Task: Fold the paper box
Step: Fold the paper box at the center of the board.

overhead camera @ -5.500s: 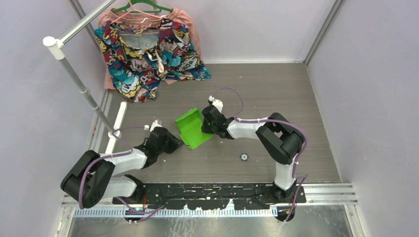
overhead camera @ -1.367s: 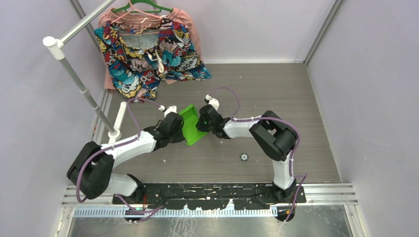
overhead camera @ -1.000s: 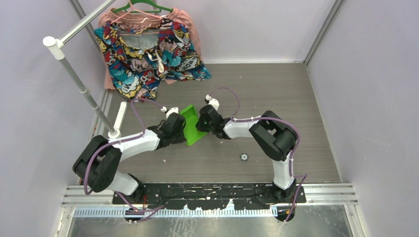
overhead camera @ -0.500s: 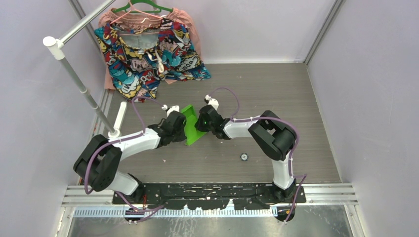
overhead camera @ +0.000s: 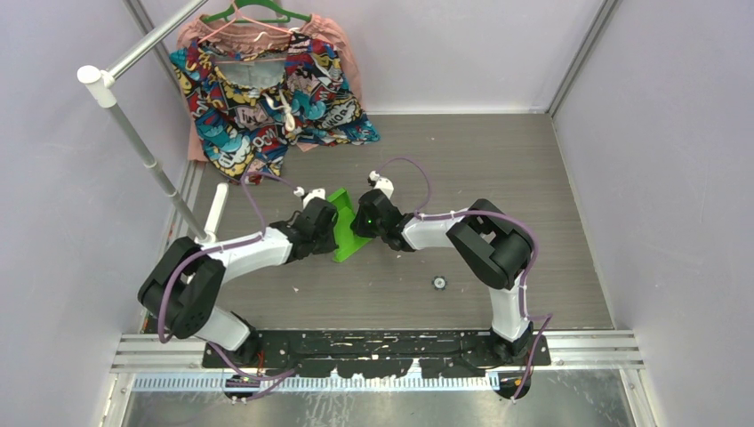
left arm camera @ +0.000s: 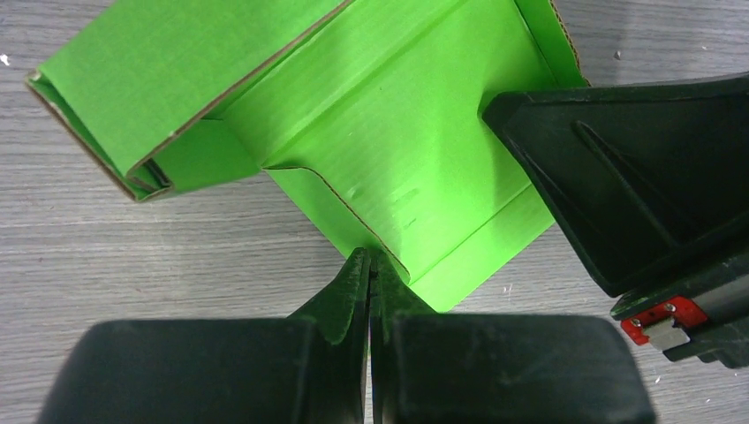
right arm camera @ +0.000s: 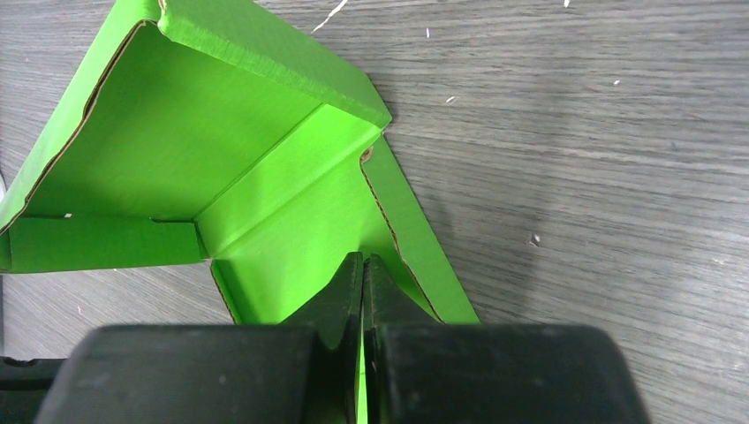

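Note:
The paper box [overhead camera: 345, 226] is a lime-green die-cut card, partly folded, lying on the grey table between my two grippers. My left gripper [overhead camera: 330, 229] is shut, and its tips touch the cut edge of a raised panel of the box [left arm camera: 397, 132]. Nothing shows between its fingers. My right gripper [overhead camera: 358, 228] is shut too, with its tips [right arm camera: 362, 259] resting on the flat inner panel of the box [right arm camera: 221, 150]. One wall and a side flap stand up around that panel. A finger of the right gripper [left arm camera: 618, 177] shows at the right of the left wrist view.
A colourful patterned garment [overhead camera: 267, 98] on a hanger lies at the back left. A white clothes rail pole [overhead camera: 142, 138] slants down to its base beside my left arm. A small round black object [overhead camera: 438, 283] sits on the table near the right arm.
My left gripper has shifted a little forward, still against the box's left side. The left gripper now hides the box's left part, so the box looks narrower from above. The right gripper has hardly moved.

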Motion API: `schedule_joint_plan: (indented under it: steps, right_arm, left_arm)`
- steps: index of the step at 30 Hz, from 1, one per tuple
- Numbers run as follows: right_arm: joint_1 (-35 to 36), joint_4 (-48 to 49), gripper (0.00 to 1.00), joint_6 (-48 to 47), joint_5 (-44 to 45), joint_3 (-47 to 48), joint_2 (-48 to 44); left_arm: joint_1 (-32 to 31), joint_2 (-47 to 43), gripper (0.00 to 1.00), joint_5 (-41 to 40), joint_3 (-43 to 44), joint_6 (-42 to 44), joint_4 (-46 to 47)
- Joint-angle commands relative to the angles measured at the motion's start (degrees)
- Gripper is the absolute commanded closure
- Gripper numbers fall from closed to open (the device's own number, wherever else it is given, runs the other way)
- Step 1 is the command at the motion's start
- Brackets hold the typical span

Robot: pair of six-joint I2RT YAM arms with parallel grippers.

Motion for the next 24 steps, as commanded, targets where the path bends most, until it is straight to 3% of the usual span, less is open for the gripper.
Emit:
schedule_joint_plan:
  steps: [1,24]
  right_arm:
    - [1.22,-19.77,0.99,-1.98,-1.51,-5.41,7.83]
    - [1.23,-19.50,0.99,-2.13,-1.71,-5.41,8.28]
  left_arm:
    - [0.17,1.54,1.00,0.80,2.33,-0.01,3.93]
    - [0.16,6.43,1.00,2.29,3.13,-0.14,2.22]
